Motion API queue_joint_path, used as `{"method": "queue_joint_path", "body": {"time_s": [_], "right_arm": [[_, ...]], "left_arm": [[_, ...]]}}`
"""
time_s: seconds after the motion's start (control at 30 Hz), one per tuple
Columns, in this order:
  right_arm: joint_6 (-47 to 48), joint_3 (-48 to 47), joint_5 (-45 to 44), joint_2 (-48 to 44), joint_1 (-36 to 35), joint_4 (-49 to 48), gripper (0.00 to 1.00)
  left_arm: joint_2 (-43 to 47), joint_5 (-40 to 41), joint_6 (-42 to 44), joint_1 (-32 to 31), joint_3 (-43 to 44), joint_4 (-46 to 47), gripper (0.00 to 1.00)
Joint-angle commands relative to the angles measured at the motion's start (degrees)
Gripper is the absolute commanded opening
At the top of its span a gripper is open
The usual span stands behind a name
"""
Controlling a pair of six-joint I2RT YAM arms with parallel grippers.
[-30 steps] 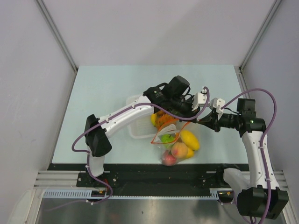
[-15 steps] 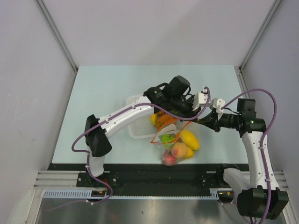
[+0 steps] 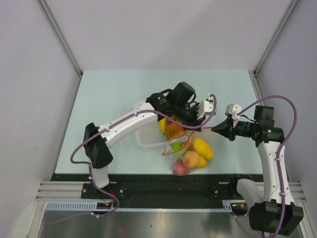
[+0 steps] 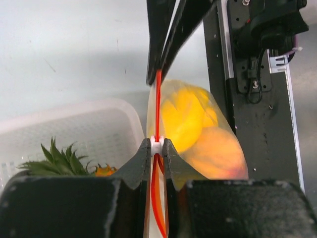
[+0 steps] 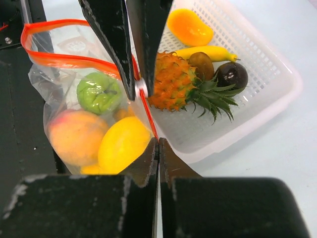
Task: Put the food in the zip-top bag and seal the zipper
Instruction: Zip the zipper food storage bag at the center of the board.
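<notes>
In the left wrist view, my left end effector (image 4: 157, 147) is clamping the small white slider (image 4: 157, 145) on the thin red-orange zipper strip (image 4: 158, 106). The strip is running taut toward 12 o'clock into my right end effector (image 4: 159, 74), which is pinching it shut. The clear crinkly zip-top bag (image 4: 198, 131) is hanging at 3 o'clock of the strip, and the white perforated plastic basket (image 4: 74, 124) is sitting at 9.

In the right wrist view, a green plastic fruit (image 5: 99, 92) and a yellow one (image 5: 121, 144) are sitting inside the bag. A plastic pineapple (image 5: 173, 87) and a yellow banana (image 5: 208, 52) are lying in the basket at 1 o'clock.

In the top view, the bag is lying by the pale table's (image 3: 114, 99) near edge. I am judging that sealing is under way, though it is leaving food outside. The next move calls for drawing the slider toward 8 o'clock. The basket is crowding that path at 10, and open table is lying beyond it.
</notes>
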State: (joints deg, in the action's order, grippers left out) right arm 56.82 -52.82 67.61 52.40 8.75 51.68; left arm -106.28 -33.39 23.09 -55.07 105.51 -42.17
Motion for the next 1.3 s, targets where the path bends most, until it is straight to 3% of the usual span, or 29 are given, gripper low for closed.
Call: {"method": "queue_joint_path", "body": {"time_s": [0.0, 0.2, 0.33, 0.4, 0.43, 0.53, 0.63, 0.8, 0.83, 0.9, 0.93, 1.03, 1.27], "right_arm": [[-0.6, -0.4, 0.9, -1.4, 1.6, -1.3, 0.0], [-0.5, -0.4, 0.8, -1.7, 2.9, -1.0, 0.0], [-0.1, -1.0, 3.0, -2.1, 2.8, -0.8, 0.0], [0.0, -1.9, 3.6, -2.2, 2.2, -0.4, 0.34], [0.0, -2.2, 3.9, -2.5, 1.3, -0.5, 0.59], [-1.4, -2.3, 2.7, -3.1, -2.2, -2.4, 0.82], [-5.0, -1.2, -0.3, -4.1, -6.3, -7.2, 0.83], [-5.8, 0.1, -5.3, -3.7, -12.3, -11.5, 0.78], [-5.8, 0.4, -5.9, -3.6, -13.0, -11.7, 0.73], [-5.1, 0.3, -7.6, -2.7, -14.5, -10.9, 0.56], [-3.7, 0.0, -8.0, -2.3, -14.7, -10.2, 0.34], [-2.9, -0.9, -10.2, -1.3, -14.9, -8.0, 0.0], [-2.8, -1.0, -10.3, -2.5, -11.5, -7.2, 0.0]], "left_arm": [[5.7, 2.4, 2.9, 2.1, -3.0, -6.2, 0.1], [10.4, 4.2, 5.6, 2.7, -8.3, -6.4, 0.11], [10.0, 3.3, 4.7, 2.4, -7.1, -5.3, 0.07], [9.2, 3.1, 4.9, 1.7, -4.5, -5.4, 0.06], [8.2, 3.0, 5.2, 1.4, -3.6, -5.5, 0.06], [6.9, 2.6, 6.3, 0.0, -0.5, -5.6, 0.06], [5.6, 1.9, 6.9, -1.2, 1.5, -5.9, 0.07], [4.6, 1.0, 7.3, -2.1, 2.2, -6.0, 0.07], [4.5, 1.1, 7.4, -2.3, 2.3, -6.0, 0.07], [4.5, 1.1, 7.4, -2.3, 2.4, -6.3, 0.07], [4.6, 1.3, 7.2, -2.4, 2.2, -6.5, 0.07], [6.1, 2.4, 7.2, -2.3, 0.0, -7.4, 0.07], [13.6, 5.3, 7.8, -0.7, -11.6, -8.1, 0.12]]}}
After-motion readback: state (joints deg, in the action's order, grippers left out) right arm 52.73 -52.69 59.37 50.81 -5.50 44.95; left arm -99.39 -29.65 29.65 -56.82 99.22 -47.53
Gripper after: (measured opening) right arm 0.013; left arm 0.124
